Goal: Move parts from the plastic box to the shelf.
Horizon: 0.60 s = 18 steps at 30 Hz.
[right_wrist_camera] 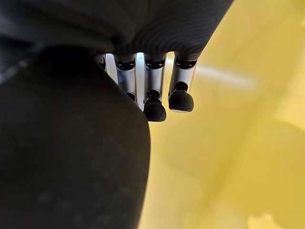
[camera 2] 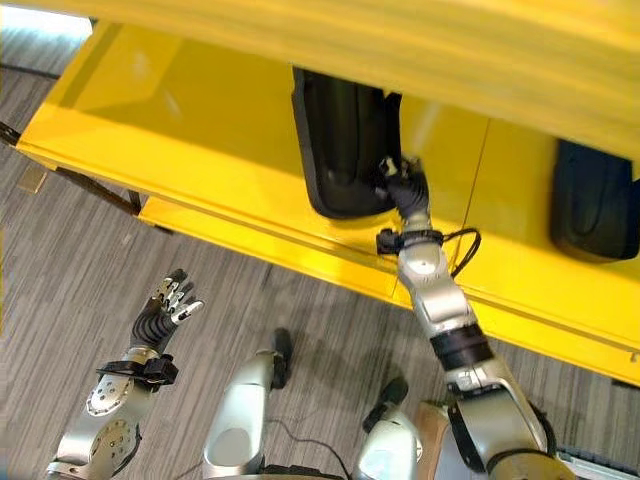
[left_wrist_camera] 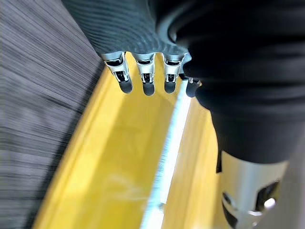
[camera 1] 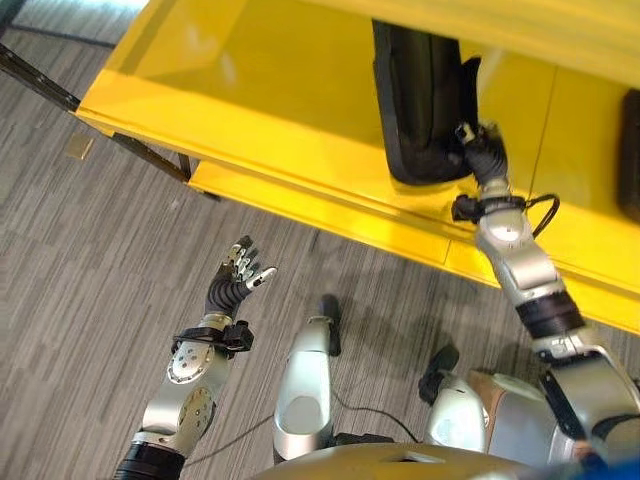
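Nearest to us, over the grey striped floor, our left hand hangs free at the lower left with its fingers relaxed and slightly spread, holding nothing; its own wrist view shows the fingertips in a loose row above a yellow surface, touching nothing. Farther on and to the right, our right arm reaches up to the yellow shelf, whose near lip runs across in front of us with a lower yellow ledge just below it. On this shelf level stands a large black part, upright and tall, with a rounded near end resting close to the shelf's front edge. Our right hand is at the right side of that part near its bottom, touching it; in the right wrist view the dark bulk of the part sits directly against the hand while the fingers show past its edge, and we read the hand as closed and grasping the part rather than just pressed against it. Farther right on the same shelf, well apart from the first, a second black part stands upright.
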Tool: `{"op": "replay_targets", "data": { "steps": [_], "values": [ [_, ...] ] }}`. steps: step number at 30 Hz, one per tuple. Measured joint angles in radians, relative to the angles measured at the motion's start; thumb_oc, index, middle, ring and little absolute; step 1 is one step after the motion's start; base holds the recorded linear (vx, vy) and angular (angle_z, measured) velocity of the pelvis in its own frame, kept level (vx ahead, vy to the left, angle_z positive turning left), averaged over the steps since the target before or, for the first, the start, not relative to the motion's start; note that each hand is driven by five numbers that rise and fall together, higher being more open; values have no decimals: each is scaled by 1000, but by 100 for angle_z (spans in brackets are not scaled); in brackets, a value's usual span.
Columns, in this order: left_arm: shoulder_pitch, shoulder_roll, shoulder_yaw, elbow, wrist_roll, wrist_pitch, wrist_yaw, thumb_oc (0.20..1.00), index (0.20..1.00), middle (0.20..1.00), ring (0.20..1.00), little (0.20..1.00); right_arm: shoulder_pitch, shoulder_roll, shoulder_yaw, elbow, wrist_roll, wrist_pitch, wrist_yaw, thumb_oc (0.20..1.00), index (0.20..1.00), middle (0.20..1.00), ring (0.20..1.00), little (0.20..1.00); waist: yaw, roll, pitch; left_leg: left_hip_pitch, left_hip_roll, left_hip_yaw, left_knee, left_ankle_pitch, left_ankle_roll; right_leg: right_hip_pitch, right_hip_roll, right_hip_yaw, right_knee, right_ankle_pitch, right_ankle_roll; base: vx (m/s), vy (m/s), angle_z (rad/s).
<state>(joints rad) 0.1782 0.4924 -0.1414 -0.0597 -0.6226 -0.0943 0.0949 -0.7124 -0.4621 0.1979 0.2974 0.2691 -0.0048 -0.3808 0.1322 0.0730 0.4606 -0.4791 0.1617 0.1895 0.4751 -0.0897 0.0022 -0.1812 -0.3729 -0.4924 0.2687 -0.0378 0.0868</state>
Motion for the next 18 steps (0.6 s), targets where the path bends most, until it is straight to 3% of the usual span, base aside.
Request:
{"op": "replay_targets", "data": {
  "steps": [5, 18],
  "values": [
    [-20, 3, -24, -7, -28, -8, 8, 1000, 1000, 1000, 1000, 1000, -150, -50, -40, 145, 46, 1, -79, 200, 200, 200, 200, 200, 1, 10, 48, -34, -9, 21, 14, 6, 13, -64, -24, 29, 41, 3, 7, -44, 37, -7],
    [-80, 3, -74, -15, -56, -31, 40, 1000, 1000, 1000, 1000, 1000, -374, -108, -48, 466, 102, -11, -140, 200, 200, 200, 200, 200, -21, 22, 62, -99, -6, 62, 19, 20, 31, -197, -44, 96, 95, 7, 19, -31, 17, -9]
  ]
}}
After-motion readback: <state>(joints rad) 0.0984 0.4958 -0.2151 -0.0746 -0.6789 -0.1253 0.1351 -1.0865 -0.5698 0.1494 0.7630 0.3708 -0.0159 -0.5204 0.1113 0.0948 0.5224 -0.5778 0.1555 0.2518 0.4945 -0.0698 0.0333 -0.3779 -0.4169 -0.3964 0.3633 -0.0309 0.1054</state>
